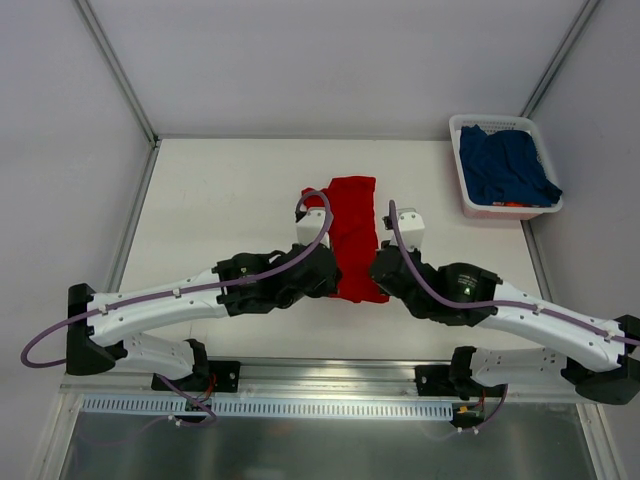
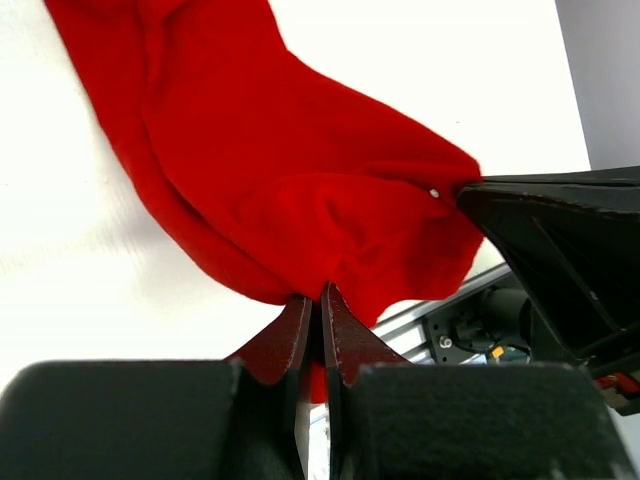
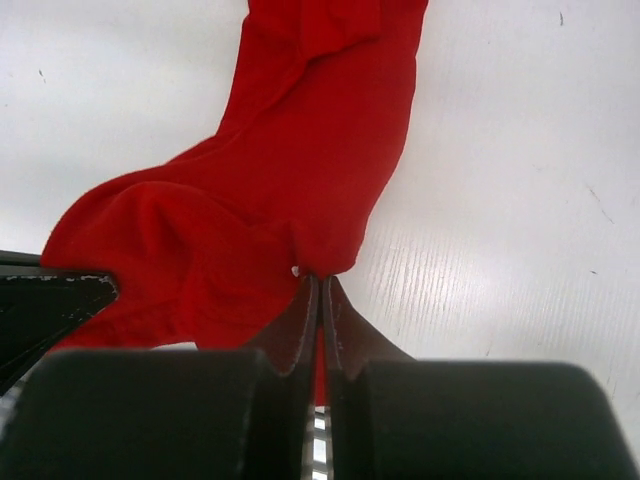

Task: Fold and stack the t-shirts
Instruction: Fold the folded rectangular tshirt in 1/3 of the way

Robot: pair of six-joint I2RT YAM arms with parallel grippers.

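The red t-shirt (image 1: 353, 228) lies as a long narrow strip down the middle of the table, its near end lifted between the two arms. My left gripper (image 2: 320, 292) is shut on the near left edge of the red t-shirt (image 2: 290, 160). On the other side, my right gripper (image 3: 321, 282) is shut on the near right edge of the same red t-shirt (image 3: 300, 170). Both pinch cloth between the fingertips. The navy blue t-shirt (image 1: 505, 165) sits crumpled in the basket at the far right.
A white plastic basket (image 1: 470, 206) stands at the table's far right corner. The table's near edge has a metal rail (image 1: 320, 405) with the arm bases. Grey walls close in the back and sides.
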